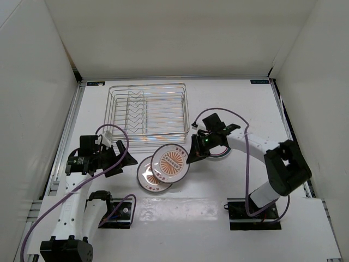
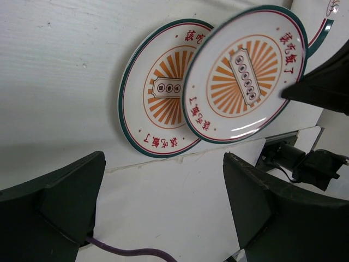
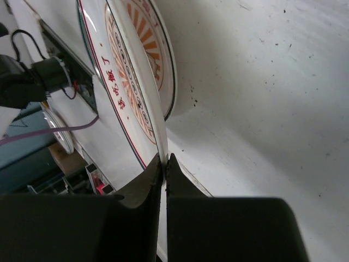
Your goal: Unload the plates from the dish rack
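The silver wire dish rack [image 1: 147, 115] stands at the back with no plates in it. One sunburst plate [image 1: 150, 177] lies flat on the table. My right gripper [image 1: 191, 158] is shut on the rim of the second sunburst plate [image 1: 170, 162], which overlaps the first. The right wrist view shows the gripper [image 3: 164, 160] pinching that plate [image 3: 122, 82] edge-on above the lower plate [image 3: 158, 49]. The green-and-red-rimmed plate [image 1: 223, 155] lies mostly hidden under my right arm. My left gripper [image 1: 123, 160] is open and empty, left of the plates. In its view it [image 2: 163, 202] faces both plates [image 2: 163, 93] [image 2: 245, 76].
White walls enclose the table on three sides. Purple cables loop along both arms. The arm base mounts [image 1: 115, 210] [image 1: 253, 213] sit at the near edge. The green-rimmed plate's edge shows at the top right of the left wrist view [image 2: 322, 24].
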Controlling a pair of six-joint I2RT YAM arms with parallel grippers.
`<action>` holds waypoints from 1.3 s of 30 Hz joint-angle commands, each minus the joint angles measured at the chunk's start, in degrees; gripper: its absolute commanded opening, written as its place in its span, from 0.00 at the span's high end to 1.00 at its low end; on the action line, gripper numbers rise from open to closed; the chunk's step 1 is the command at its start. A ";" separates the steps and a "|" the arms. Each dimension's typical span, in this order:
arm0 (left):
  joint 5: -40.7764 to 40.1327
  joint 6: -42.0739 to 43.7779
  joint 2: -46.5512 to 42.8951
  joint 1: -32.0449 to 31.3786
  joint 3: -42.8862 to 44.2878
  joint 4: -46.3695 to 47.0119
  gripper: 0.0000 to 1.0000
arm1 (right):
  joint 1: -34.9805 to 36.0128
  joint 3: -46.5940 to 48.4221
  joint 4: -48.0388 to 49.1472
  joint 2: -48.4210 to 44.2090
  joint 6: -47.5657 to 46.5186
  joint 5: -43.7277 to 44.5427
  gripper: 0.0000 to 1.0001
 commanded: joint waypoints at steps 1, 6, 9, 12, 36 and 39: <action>0.36 -0.06 -0.82 -0.16 2.06 -1.85 0.00 | 3.23 6.20 4.56 2.68 1.62 -0.03 1.00; -0.60 1.44 -1.35 -0.24 3.29 -3.17 0.00 | 6.05 10.28 2.70 7.61 0.47 1.81 1.00; -0.78 1.79 -1.35 -0.33 3.47 -3.53 0.00 | 7.99 12.82 0.24 10.33 -0.49 2.43 1.00; -0.69 1.53 -1.61 -0.25 2.68 -3.18 0.00 | 9.31 15.02 -3.27 12.27 -1.11 3.31 0.97; -5.16 8.74 -5.22 -4.55 1.27 -4.40 0.00 | 11.42 24.60 -34.56 -8.64 -1.73 50.23 0.25; -5.27 10.65 -6.35 -5.08 2.76 -6.25 0.00 | 11.42 26.27 -40.27 -12.33 2.04 58.04 0.22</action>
